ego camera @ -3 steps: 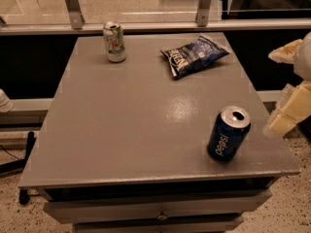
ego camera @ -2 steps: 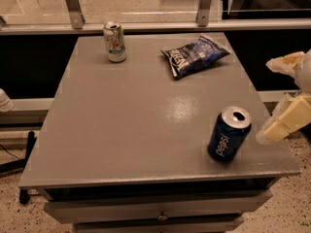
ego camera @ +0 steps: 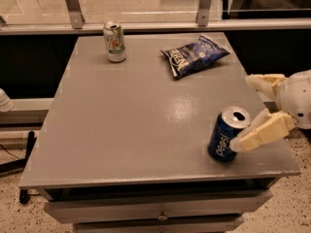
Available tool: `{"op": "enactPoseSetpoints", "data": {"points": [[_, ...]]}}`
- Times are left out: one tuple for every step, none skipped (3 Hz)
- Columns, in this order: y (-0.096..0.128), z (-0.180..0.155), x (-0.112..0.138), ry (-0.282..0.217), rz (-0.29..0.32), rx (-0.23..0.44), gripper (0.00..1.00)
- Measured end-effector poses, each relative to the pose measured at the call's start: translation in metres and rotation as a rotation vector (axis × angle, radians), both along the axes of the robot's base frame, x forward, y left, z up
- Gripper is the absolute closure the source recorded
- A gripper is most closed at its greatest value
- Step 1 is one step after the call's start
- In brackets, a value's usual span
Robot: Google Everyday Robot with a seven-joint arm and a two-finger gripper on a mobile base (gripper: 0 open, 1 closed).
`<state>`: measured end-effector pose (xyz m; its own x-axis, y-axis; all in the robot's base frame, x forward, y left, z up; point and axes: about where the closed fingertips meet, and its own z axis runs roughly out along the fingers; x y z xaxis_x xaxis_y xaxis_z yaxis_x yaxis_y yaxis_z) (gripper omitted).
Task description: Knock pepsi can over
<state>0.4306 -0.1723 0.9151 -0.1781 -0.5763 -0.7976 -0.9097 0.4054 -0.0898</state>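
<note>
The pepsi can [ego camera: 224, 139], dark blue with white lettering and a silver top, stands upright near the front right corner of the grey table [ego camera: 131, 120]. My gripper [ego camera: 244, 112] reaches in from the right edge, open, with its cream fingers spread. The lower finger [ego camera: 262, 133] lies against the can's right side. The upper finger [ego camera: 265, 81] is behind the can and apart from it.
A pale silver-white can with green marks [ego camera: 114, 41] stands at the table's back left. A dark blue chip bag [ego camera: 193, 55] lies at the back right. A glass railing runs behind the table. A drawer front [ego camera: 160, 211] sits below the table's front edge.
My gripper has moved left toward the pepsi can, and its lower finger now rests against the can's right side. The can still stands in the same spot.
</note>
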Motion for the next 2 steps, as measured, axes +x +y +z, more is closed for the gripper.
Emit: {"op": "enactPoseSetpoints", "data": {"points": [[0.016,-0.009,0.012,-0.077,0.035,0.099,0.0],[0.02,-0.021,0.021,-0.143,0.063,0.142,0.0]]}}
